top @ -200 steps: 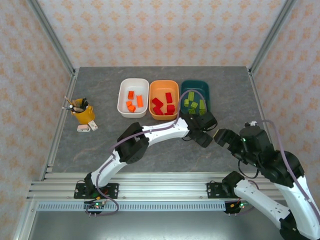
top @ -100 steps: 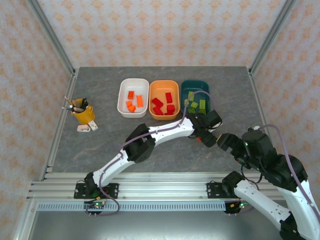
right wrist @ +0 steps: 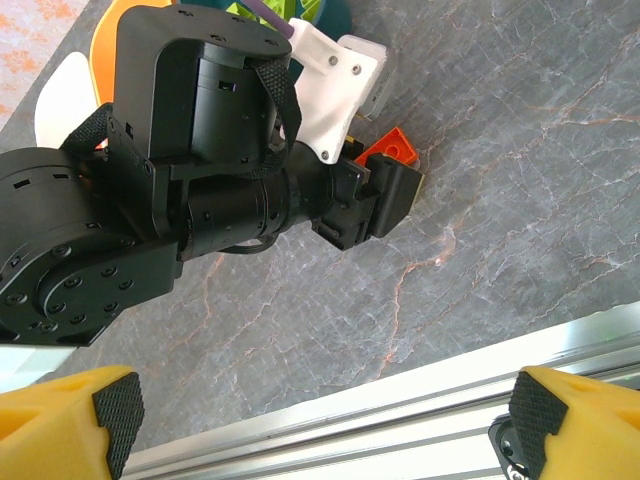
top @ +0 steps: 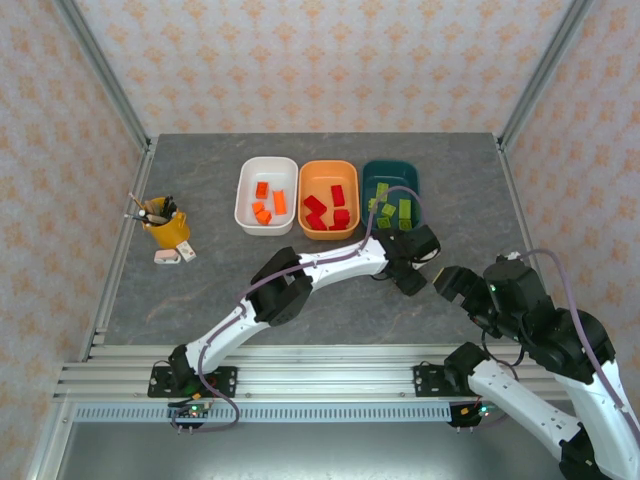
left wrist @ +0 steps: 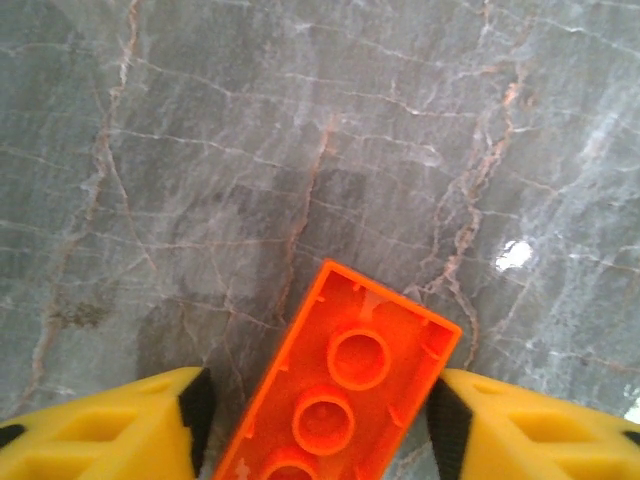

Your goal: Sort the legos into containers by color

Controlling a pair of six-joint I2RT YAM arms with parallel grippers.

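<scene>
Three rounded plastic containers, a white tub (top: 266,195), an orange tub (top: 328,199) and a dark teal tub (top: 391,190), stand in a row on the grey marbled surface (top: 200,290). Each holds small bricks (top: 268,203) of one colour. The left claw (top: 410,277) sits low just before the dark teal tub, with the right claw (top: 452,285) close beside it.

Left wrist: one orange plastic brick (left wrist: 345,385) lies on the surface between the yellow fingers (left wrist: 120,435). The pads are still open around it and closing, with a gap left.

Right wrist: the right claw is spread wide and empty.
</scene>
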